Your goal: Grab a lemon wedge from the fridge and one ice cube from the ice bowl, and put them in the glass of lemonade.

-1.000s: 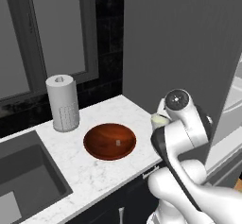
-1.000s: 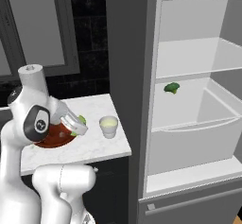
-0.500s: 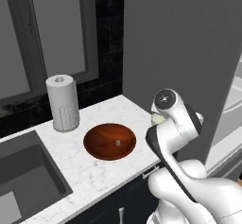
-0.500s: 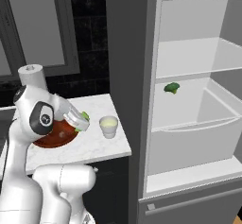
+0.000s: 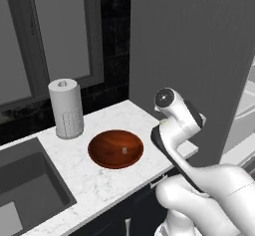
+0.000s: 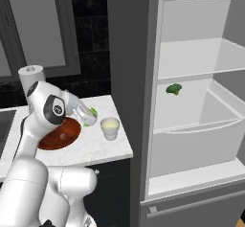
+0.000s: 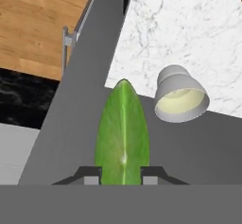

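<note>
My gripper [image 6: 91, 116] is shut on the lemon wedge [image 6: 94, 111], a yellow-green sliver held just above the counter, left of the glass of lemonade [image 6: 109, 127]. The hand view has the wedge [image 7: 123, 133] pinched between the two fingertips [image 7: 89, 173], with the glass [image 7: 182, 100] up and to the right, apart from it. The ice bowl [image 5: 116, 149] sits on the marble counter, a small pale ice cube [image 5: 124, 150] inside it. On the right the fridge [image 6: 139, 77] stands open, showing its white shelves.
A paper-towel roll [image 5: 66, 108] stands at the back of the counter [image 5: 99, 180], left of the bowl. A sink [image 5: 25, 190] lies at the far left. A dark green broccoli piece [image 6: 174, 88] rests on a fridge shelf. The counter's edge runs close to the glass.
The arm has swung a little to the right, bringing the gripper and the lemon wedge nearer the glass. The bowl, the glass and the fridge have not moved.
</note>
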